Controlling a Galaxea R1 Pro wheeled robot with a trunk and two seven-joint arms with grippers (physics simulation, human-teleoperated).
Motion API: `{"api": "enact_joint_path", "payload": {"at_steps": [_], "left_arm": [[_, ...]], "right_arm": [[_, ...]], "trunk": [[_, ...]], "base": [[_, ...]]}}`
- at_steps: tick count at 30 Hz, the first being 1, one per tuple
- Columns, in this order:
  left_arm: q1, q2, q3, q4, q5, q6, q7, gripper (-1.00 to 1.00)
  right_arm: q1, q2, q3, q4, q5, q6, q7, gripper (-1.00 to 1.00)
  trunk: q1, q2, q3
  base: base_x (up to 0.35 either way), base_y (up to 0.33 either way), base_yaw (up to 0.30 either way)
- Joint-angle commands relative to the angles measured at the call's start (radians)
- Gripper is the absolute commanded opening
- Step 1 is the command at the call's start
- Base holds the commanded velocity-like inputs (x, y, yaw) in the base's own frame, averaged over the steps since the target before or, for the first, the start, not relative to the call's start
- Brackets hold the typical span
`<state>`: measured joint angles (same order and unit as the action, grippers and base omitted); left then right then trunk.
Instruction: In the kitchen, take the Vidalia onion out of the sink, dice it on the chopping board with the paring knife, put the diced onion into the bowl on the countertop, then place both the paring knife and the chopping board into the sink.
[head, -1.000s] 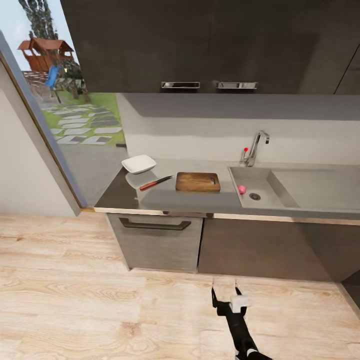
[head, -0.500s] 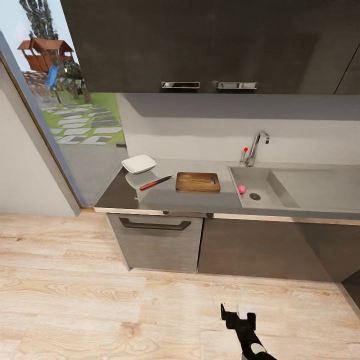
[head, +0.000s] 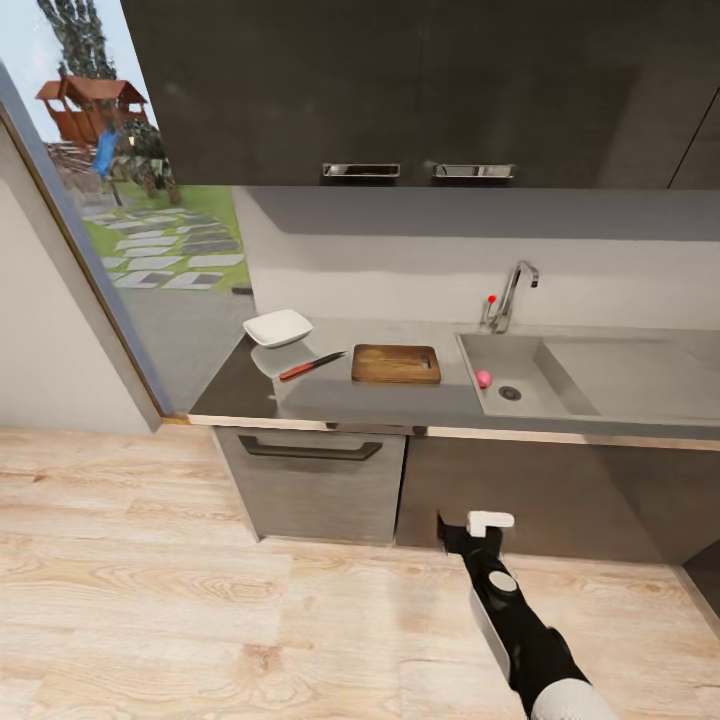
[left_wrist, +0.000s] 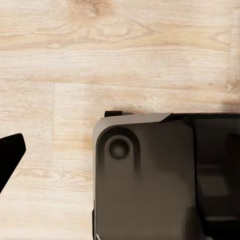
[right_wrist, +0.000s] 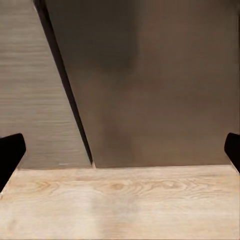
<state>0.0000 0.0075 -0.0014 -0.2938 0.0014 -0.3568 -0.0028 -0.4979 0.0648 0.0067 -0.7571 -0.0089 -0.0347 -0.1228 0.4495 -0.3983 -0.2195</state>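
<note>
The onion, a small pink ball, lies in the sink beside the round drain. On the countertop the brown chopping board lies left of the sink. The red-handled paring knife is left of the board, and the white bowl stands at the far left corner. My right gripper hangs low over the floor in front of the cabinets, far below the counter. In the right wrist view it is open and holds nothing. One dark fingertip of my left gripper shows over the floor.
A chrome faucet with a red knob stands behind the sink. Grey cabinet fronts with a dark bar handle sit under the counter, and dark wall cabinets hang above. A glass door stands at the left. My own base shows below the left wrist.
My right arm dipped, then reached forward and up toward the cabinet fronts, so more of it shows now. The things on the counter and in the sink have not moved.
</note>
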Motion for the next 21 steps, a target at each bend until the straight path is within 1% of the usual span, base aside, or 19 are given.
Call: {"api": "enact_joint_path", "payload": {"at_steps": [1,3,5,8,10,12,13,14,15,16,17,19,20,21], "left_arm": [[0.000,0.000,0.000,-0.001,0.000,-0.002,-0.001,1.00],[0.000,0.000,0.000,-0.001,0.000,-0.002,0.000,1.00],[0.000,0.000,0.000,-0.001,0.000,-0.002,0.000,1.00],[0.000,0.000,0.000,-0.001,0.000,-0.002,0.000,1.00],[0.000,0.000,0.000,-0.001,0.000,-0.001,0.000,1.00],[0.000,0.000,0.001,-0.001,0.000,-0.001,0.000,1.00],[0.000,0.000,0.002,-0.001,0.000,-0.001,0.000,1.00],[0.000,0.000,0.002,-0.001,0.000,-0.001,0.000,1.00],[0.000,0.000,0.002,-0.001,0.000,-0.001,0.000,1.00],[0.000,0.000,0.002,-0.001,0.000,-0.001,0.000,1.00],[0.000,0.000,0.003,-0.001,0.000,-0.001,0.000,1.00],[0.000,0.000,0.003,-0.001,0.000,-0.001,0.000,1.00],[0.000,0.000,0.003,-0.001,0.000,-0.001,0.000,1.00],[0.000,0.000,0.003,-0.001,0.000,-0.001,0.000,1.00]], "right_arm": [[0.000,0.002,0.001,-0.018,-0.001,-0.002,-0.004,1.00],[0.003,0.006,0.002,-0.067,-0.002,-0.001,-0.003,1.00],[0.012,0.008,0.002,-0.094,-0.001,0.000,-0.003,1.00],[0.061,0.010,0.002,-0.170,0.000,-0.003,-0.002,1.00],[0.119,0.010,0.002,-0.261,0.001,-0.010,-0.003,1.00],[0.157,0.010,0.002,-0.316,0.001,-0.012,-0.003,1.00],[0.199,0.011,0.002,-0.375,0.001,-0.013,-0.003,1.00],[0.221,0.011,0.002,-0.405,0.001,-0.013,-0.003,1.00],[0.268,0.011,0.002,-0.462,0.001,-0.014,-0.003,1.00],[0.291,0.011,0.003,-0.487,0.002,-0.015,-0.003,1.00],[0.338,0.010,0.003,-0.533,0.002,-0.018,-0.002,1.00],[0.382,0.010,0.003,-0.570,0.002,-0.028,-0.002,1.00],[0.425,0.010,0.003,-0.601,0.002,-0.049,-0.002,1.00],[0.446,0.010,0.003,-0.613,0.003,-0.064,-0.002,1.00]], "trunk": [[0.001,-0.002,-0.002],[0.001,-0.002,-0.002],[0.001,-0.002,-0.002],[0.001,-0.002,-0.002],[0.001,-0.002,-0.002],[0.001,-0.002,-0.002],[0.001,-0.002,-0.002],[0.001,-0.002,-0.002],[0.001,-0.002,-0.002],[0.001,-0.002,-0.002],[0.001,-0.002,-0.002],[0.001,-0.002,-0.002],[0.001,-0.002,-0.002],[0.001,-0.002,-0.002]], "base": [[0.000,0.000,0.000],[0.000,0.000,0.000],[0.000,0.000,0.000],[0.000,0.000,0.000],[0.000,0.000,0.000],[0.000,0.000,0.000],[0.000,0.000,0.000],[0.000,0.000,0.000],[0.000,0.000,0.000],[0.000,0.000,0.000],[0.000,0.000,0.000],[0.000,0.000,0.000],[0.000,0.000,0.000],[0.000,0.000,0.000]]}}
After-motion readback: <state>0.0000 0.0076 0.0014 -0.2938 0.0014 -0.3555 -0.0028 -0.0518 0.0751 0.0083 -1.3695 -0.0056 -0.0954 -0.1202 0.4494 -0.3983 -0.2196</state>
